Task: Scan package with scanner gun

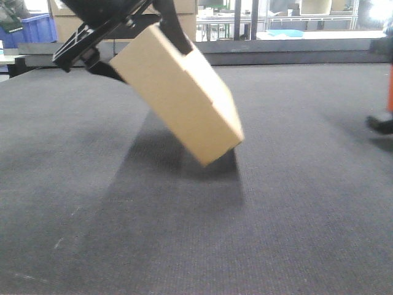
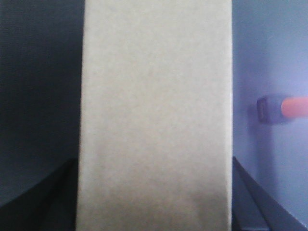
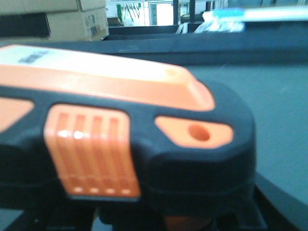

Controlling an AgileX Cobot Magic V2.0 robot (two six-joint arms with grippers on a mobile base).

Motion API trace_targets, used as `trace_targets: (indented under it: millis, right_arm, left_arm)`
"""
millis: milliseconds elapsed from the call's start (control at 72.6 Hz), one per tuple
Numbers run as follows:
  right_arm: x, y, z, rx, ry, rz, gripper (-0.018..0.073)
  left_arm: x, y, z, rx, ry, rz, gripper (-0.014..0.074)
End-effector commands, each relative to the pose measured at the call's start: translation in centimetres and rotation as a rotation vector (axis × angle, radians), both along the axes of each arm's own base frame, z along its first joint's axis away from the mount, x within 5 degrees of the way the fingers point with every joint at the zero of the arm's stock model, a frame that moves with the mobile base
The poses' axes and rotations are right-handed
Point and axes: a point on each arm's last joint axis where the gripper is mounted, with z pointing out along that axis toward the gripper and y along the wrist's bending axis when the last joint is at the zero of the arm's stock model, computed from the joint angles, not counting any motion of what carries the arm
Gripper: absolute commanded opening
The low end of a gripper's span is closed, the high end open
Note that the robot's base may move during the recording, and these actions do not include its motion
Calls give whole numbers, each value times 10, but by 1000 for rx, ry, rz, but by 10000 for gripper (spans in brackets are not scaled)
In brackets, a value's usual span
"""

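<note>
The package (image 1: pixel 181 95), a plain tan cardboard box, hangs tilted above the dark mat with its lower right corner nearest the surface. My left gripper (image 1: pixel 138 49) is shut on its upper end, one black finger on each side. In the left wrist view the package (image 2: pixel 155 115) fills the middle between the fingers (image 2: pixel 57 192), and no label shows. The scanner gun (image 3: pixel 130 125), orange and black, fills the right wrist view, with my right gripper (image 3: pixel 159 219) shut on it from below. Its orange handle (image 1: pixel 390 92) and black base (image 1: pixel 381 124) show at the front view's right edge.
Dark grey matting (image 1: pixel 184 233) covers the table. A raised dark ledge (image 1: pixel 295 52) runs along the far edge. Behind it stand cardboard cartons (image 3: pixel 62 21), a blue crate (image 1: pixel 34 27) and metal tables.
</note>
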Motion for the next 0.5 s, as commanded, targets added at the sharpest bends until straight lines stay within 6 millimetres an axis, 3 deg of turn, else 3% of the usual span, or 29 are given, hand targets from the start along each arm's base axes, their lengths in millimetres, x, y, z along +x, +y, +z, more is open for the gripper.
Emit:
trace_targets:
  millis: [0,193,482]
  right_arm:
    - [-9,-4,25,-143,-45,-49,-154]
    - [-18,-8,41,-294,-57,-109,-154]
    - [-18,-8,41,-297,-55,-108,-154]
  left_arm:
    - [5,-1,7,-63,-40,48,-111]
    - [6,0,8,-68,-61,61,-111]
    - [5,0,7,-55,-42,45,-111]
